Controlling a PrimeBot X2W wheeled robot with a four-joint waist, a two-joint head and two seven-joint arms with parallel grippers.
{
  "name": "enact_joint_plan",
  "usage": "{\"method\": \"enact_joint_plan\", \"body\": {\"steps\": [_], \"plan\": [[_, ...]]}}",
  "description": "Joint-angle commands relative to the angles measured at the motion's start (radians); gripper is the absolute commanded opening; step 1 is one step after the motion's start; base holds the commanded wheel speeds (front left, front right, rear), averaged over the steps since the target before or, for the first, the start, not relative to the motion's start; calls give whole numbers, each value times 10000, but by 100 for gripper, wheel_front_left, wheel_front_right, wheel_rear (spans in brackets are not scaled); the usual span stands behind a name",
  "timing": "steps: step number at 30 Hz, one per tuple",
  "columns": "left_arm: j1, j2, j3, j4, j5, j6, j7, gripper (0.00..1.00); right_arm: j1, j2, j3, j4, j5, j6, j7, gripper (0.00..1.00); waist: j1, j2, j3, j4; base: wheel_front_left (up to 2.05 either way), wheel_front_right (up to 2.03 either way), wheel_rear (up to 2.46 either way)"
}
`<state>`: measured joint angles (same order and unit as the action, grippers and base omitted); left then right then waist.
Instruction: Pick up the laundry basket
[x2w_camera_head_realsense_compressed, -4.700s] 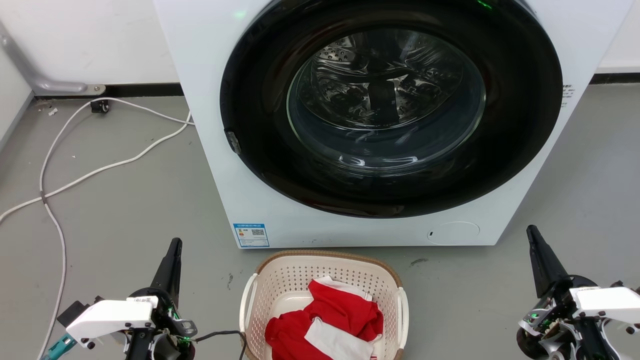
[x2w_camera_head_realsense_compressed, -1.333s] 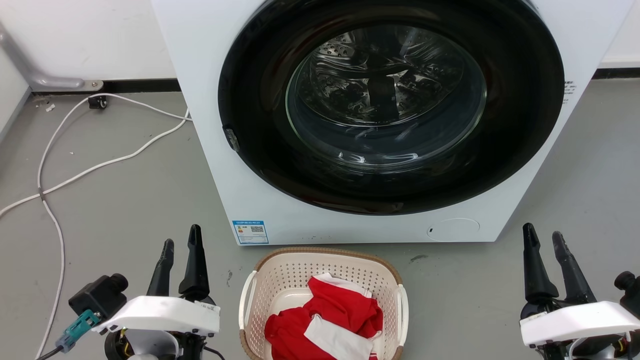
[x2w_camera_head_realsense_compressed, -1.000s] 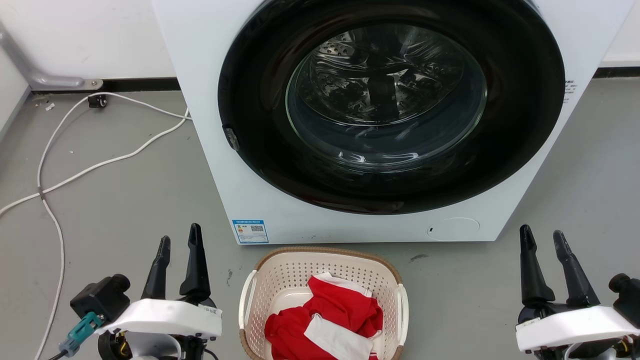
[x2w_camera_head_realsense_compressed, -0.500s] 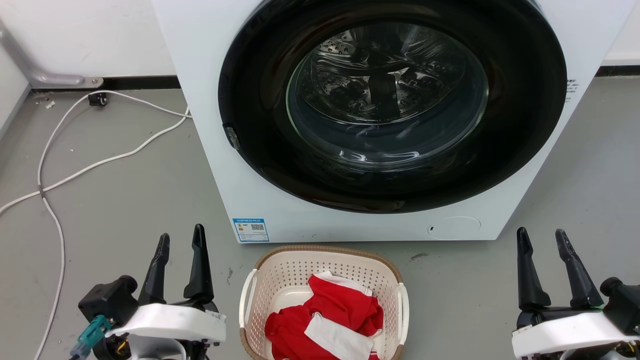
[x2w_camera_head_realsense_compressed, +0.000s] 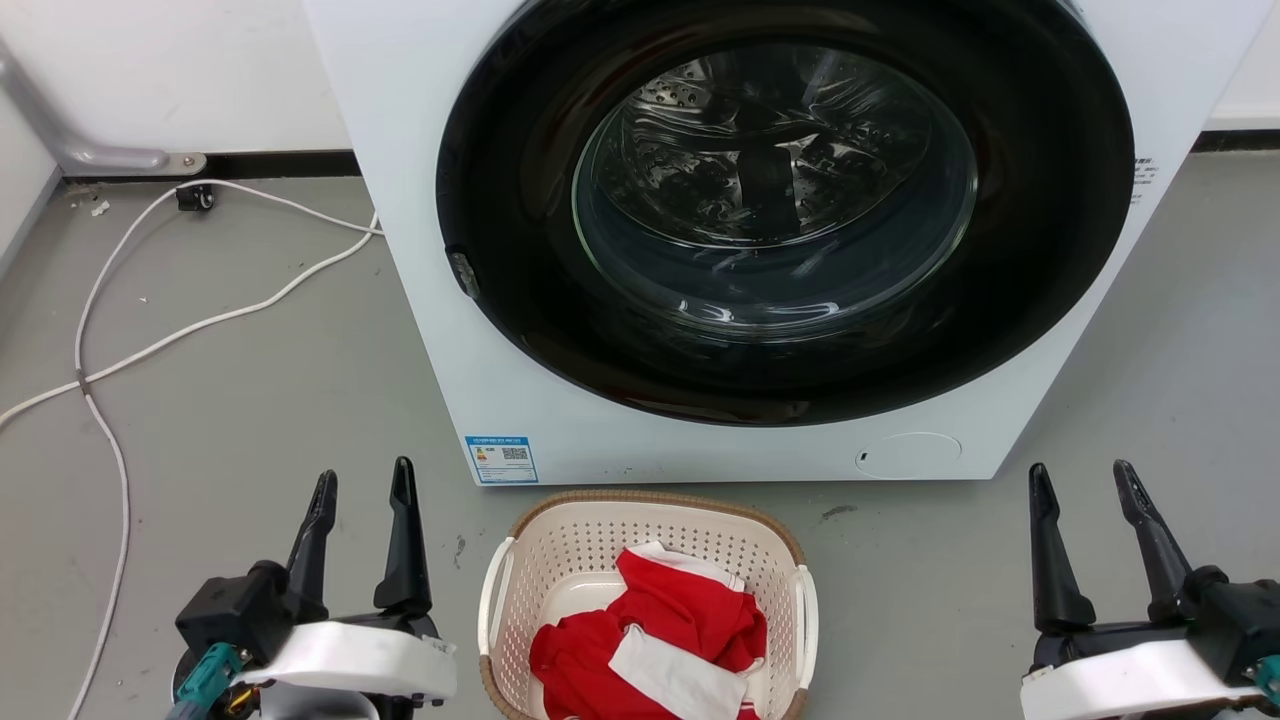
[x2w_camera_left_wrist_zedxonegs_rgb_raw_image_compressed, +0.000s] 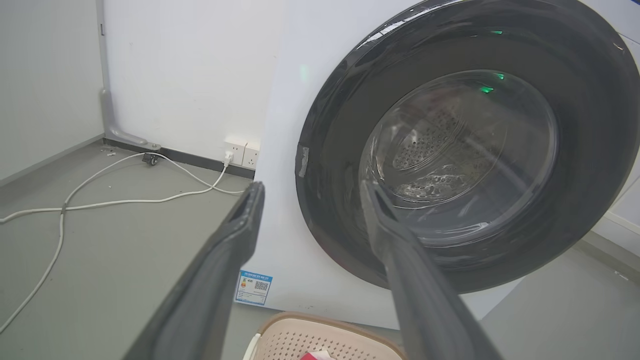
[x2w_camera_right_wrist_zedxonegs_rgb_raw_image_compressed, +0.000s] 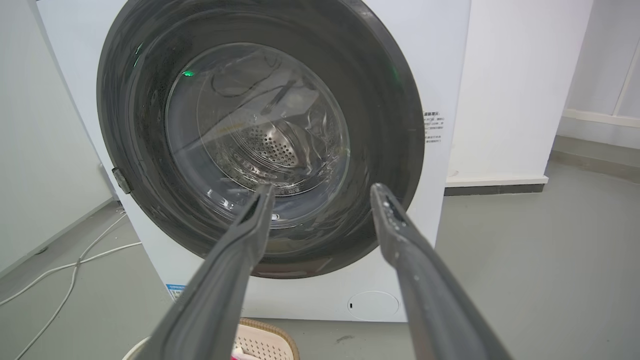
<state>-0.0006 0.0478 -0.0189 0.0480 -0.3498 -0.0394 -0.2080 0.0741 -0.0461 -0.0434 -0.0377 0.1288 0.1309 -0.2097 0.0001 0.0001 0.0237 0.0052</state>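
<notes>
In the head view, the laundry basket (x2w_camera_head_realsense_compressed: 655, 497) is seen on the floor (x2w_camera_head_realsense_compressed: 250, 400), just before the washing machine (x2w_camera_head_realsense_compressed: 420, 250). It is set between the left claw (x2w_camera_head_realsense_compressed: 365, 475) and the right claw (x2w_camera_head_realsense_compressed: 1080, 470), both spread wide and empty. In each wrist view, its rim is seen low down.

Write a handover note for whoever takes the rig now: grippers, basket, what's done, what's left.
Left gripper: open, empty, left of the basket, apart from it.
Right gripper: open, empty, farther off on the basket's right.
Basket: on the floor before the washer, red and white cloth inside.
Done: no grasp, no lift.
Left: bring the grippers to the side handles, close, lift.
</notes>
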Motion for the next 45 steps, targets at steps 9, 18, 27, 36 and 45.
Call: {"method": "enact_joint_plan", "body": {"steps": [9, 18, 27, 36, 45], "plan": [[179, 35, 82, -196, 823, -48, -263, 100, 259, -60, 32, -222, -969, -3, -237, 100, -1, -1, 7, 25, 0, 0, 0], [329, 36, 96, -249, 1587, -26, -439, 100, 390, -65, 47, -299, -1718, -3, -406, 100, -1, -1, 13, 43, 0, 0, 0], [429, 37, -2, -355, 2349, 163, -588, 100, 509, -67, 34, -414, -2391, -3, -568, 100, -1, -1, 32, 44, 0, 0, 0], [418, 36, -15, -301, 2399, 249, -589, 100, 481, -66, -8, -369, -2408, -3, -561, 100, -1, -1, 54, 43, 0, 0, 0], [470, 36, 40, -263, 2392, 291, -588, 100, 493, -65, -18, -340, -2333, -3, -561, 100, -1, -1, 58, 38, 0, 0, 0]]}}
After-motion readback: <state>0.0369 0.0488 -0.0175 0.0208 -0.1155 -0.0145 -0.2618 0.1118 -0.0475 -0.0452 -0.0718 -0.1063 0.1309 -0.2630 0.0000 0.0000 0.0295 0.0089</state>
